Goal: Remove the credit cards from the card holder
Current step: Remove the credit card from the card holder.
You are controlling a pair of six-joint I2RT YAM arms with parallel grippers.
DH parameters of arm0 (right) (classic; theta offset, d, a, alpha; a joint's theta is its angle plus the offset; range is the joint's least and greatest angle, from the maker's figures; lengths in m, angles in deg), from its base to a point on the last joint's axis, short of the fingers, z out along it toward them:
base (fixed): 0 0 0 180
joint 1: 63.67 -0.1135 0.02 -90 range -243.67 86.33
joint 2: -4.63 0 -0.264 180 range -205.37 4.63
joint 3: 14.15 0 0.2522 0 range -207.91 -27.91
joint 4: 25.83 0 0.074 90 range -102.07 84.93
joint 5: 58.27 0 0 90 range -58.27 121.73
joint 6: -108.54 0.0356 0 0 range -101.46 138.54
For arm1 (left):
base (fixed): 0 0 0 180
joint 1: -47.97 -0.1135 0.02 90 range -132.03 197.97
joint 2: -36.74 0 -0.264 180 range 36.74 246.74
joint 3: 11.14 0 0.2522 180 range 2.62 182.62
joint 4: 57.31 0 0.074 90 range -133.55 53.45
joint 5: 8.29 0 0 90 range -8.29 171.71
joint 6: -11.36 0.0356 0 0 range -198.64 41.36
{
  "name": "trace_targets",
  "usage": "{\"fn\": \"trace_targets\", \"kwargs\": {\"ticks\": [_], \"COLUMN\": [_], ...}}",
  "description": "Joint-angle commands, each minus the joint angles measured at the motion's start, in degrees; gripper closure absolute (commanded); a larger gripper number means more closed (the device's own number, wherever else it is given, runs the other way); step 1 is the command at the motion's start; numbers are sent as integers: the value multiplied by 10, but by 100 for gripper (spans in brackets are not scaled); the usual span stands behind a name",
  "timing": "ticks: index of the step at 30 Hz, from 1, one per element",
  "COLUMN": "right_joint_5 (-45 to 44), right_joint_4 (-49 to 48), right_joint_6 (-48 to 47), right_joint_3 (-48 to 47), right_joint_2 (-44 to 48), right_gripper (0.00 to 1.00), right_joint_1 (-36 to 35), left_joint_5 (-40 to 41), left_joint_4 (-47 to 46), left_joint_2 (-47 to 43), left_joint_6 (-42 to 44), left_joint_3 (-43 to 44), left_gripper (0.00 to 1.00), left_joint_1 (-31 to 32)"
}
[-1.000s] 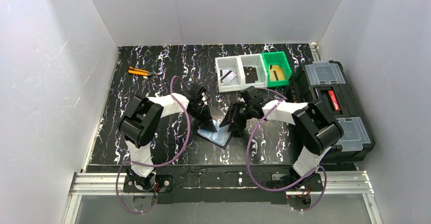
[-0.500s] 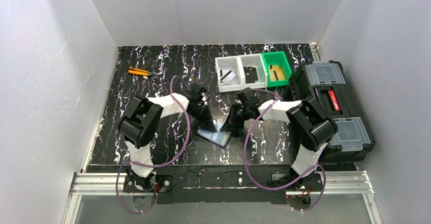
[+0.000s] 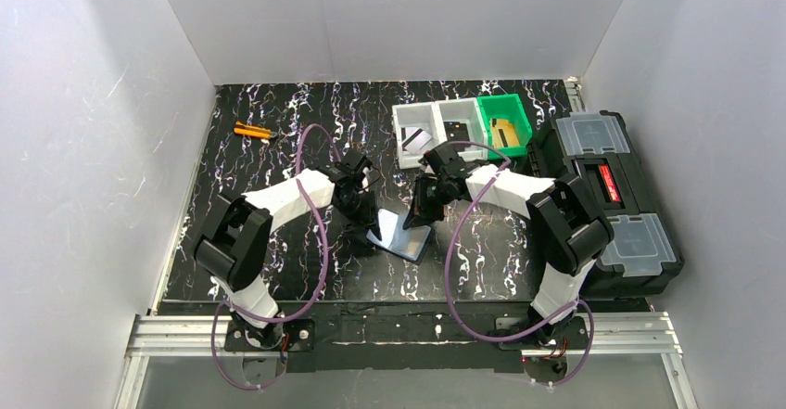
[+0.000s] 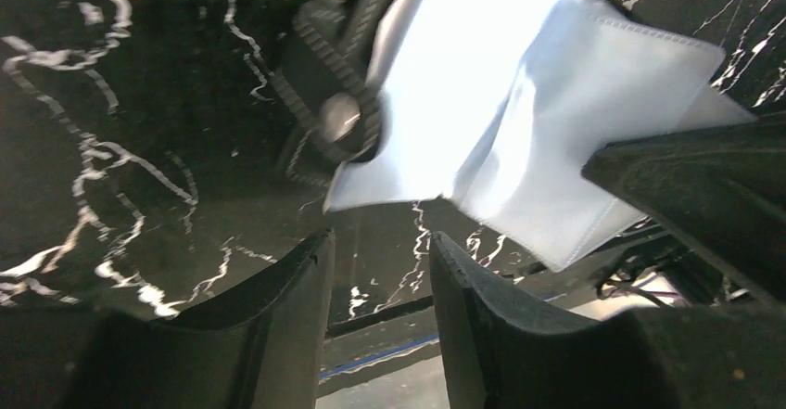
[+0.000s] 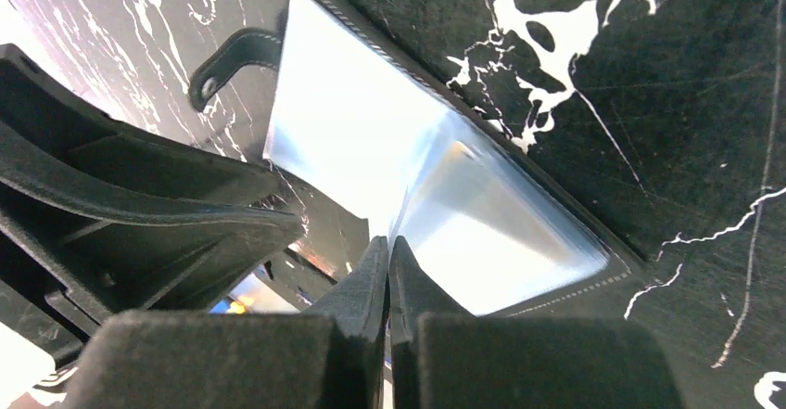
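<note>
Marbled table (image 3: 278,117): card holder (image 3: 400,236) open, glossy.

A black table (image 3: 278,154) veined with white marbling carries a holder (image 3: 400,235), glossy blue-grey inside with a black, pale-stitched border and a black strap with a silver snap. Beyond the holder stand two white bins (image 3: 417,159) and a green bin (image 3: 525,129), one white bin holding a silver-grey card (image 3: 416,139) with a dark stripe; to the holder's right is a black toolbox (image 3: 632,238) with clear lids and a red label, and far to its left an orange-and-black tool (image 3: 252,131). The arms (image 3: 292,194) are black and white, trailing purple cables (image 3: 323,251), against white walls (image 3: 389,19).
</note>
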Motion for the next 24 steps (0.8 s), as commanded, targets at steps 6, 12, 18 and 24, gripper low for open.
{"fn": "trace_targets", "kwargs": {"ticks": [6, 12, 18, 24], "right_joint_5": [-4, 13, 33, 35], "right_joint_4": [95, 98, 74, 63], "right_joint_6": [-81, -62, -17, 9], "right_joint_3": [-82, -113, -129, -156], "right_joint_2": [-40, -60, -58, -71], "right_gripper": [99, 91, 73, 54], "right_joint_1": [-1, -3, -7, -20], "left_joint_5": [81, 100, 103, 116], "left_joint_4": [46, 30, 35, 60], "left_joint_2": [-13, 7, -15, -79], "left_joint_6": [58, 62, 61, 63], "left_joint_3": [10, 30, 31, 12], "left_gripper": [63, 65, 66, 66], "left_joint_1": [-13, -13, -18, -32]}}
